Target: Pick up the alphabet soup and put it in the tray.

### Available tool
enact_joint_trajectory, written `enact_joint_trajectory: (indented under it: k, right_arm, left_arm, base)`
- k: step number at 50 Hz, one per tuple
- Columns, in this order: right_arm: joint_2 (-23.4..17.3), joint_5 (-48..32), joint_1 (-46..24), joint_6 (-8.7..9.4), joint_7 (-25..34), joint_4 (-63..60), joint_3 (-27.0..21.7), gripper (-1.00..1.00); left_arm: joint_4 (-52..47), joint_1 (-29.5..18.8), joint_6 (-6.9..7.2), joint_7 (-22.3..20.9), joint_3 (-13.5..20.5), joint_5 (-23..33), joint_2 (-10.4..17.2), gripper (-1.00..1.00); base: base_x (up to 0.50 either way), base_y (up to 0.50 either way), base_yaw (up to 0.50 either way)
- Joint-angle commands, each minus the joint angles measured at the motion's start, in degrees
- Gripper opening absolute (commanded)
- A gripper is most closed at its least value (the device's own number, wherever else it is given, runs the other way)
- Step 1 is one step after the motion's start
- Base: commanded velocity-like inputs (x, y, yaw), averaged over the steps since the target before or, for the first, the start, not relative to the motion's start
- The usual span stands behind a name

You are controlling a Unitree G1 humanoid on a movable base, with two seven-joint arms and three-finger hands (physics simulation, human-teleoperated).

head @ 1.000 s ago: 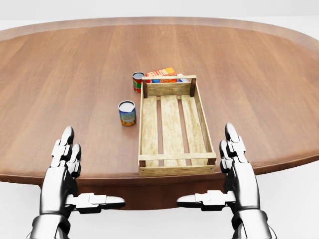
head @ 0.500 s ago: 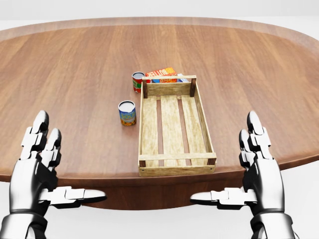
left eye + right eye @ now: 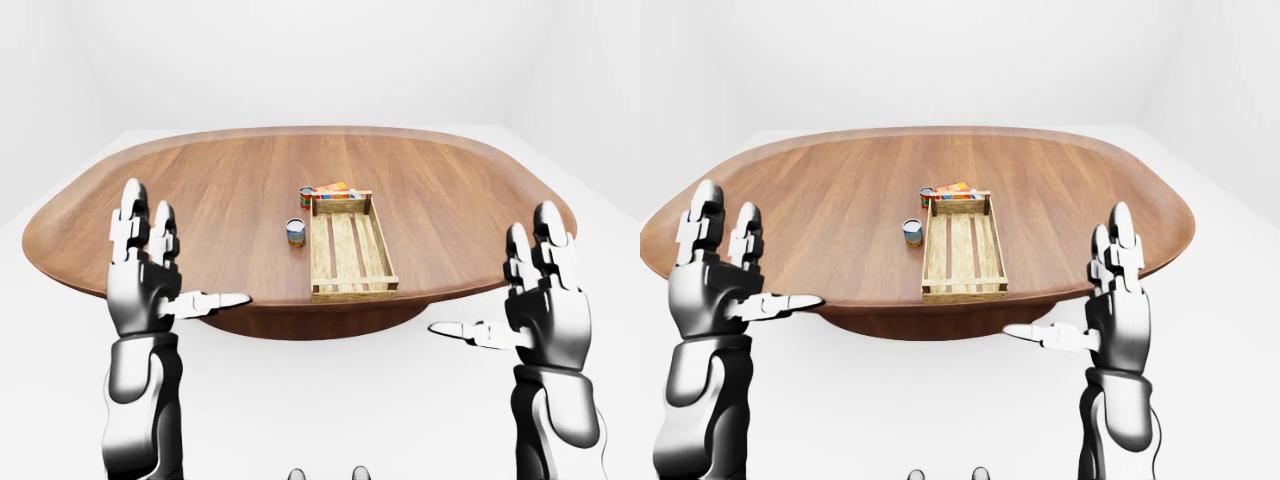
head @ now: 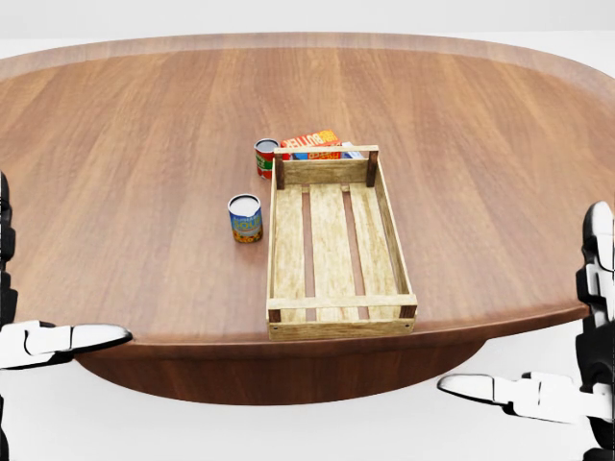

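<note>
My left hand (image 3: 715,280) and right hand (image 3: 1110,305) hover spread-fingered near the oval brown wooden table (image 3: 820,200); a slatted wooden tray (image 3: 960,250) sits between, a blue-labelled can (image 3: 912,233) beside it.

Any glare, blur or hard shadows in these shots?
Head view: sharp, soft even light, faint shadow beside the cans and inside the tray. Eye views: also sharp, no glare on the table; white surroundings look washed out.
</note>
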Motion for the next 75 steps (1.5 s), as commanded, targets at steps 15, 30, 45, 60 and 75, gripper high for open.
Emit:
enact_joint_trajectory:
  k: [15, 30, 45, 60, 75]
  right_arm:
    - [2.25, 0.49, 1.52, 0.00, 2.23, -10.96, -5.08, 0.98]
    - [2.16, -1.10, 1.83, 0.00, 2.16, -11.10, -3.79, 0.98]
    - [2.39, 0.03, 1.63, 0.00, 1.90, -11.26, -3.81, 0.98]
    - [2.42, 0.76, 1.88, 0.00, 2.26, -11.59, -3.89, 0.98]
    - [2.68, 1.75, 1.96, 0.00, 2.46, -12.32, -4.44, 0.98]
  left_arm:
    - [-3.98, -1.85, 0.00, 0.63, 3.28, -3.40, 1.98, 1.00]
    - [-4.43, -1.63, 0.00, 0.67, 3.23, -3.12, 1.93, 1.00]
    - [-5.22, -1.76, 0.00, 0.88, 3.94, -3.93, 2.03, 1.00]
    - [-4.86, -1.71, 0.00, 0.97, 3.88, -3.98, 2.03, 1.00]
    - [-5.21, -1.68, 0.00, 0.75, 3.87, -3.99, 2.11, 1.00]
  base:
    - [0.37, -0.15, 0.00]
    - [0.50, -0.18, 0.00]
    - [0.50, 0.00, 0.00]
    - [0.50, 0.00, 0.00]
    - [0.50, 0.01, 0.00]
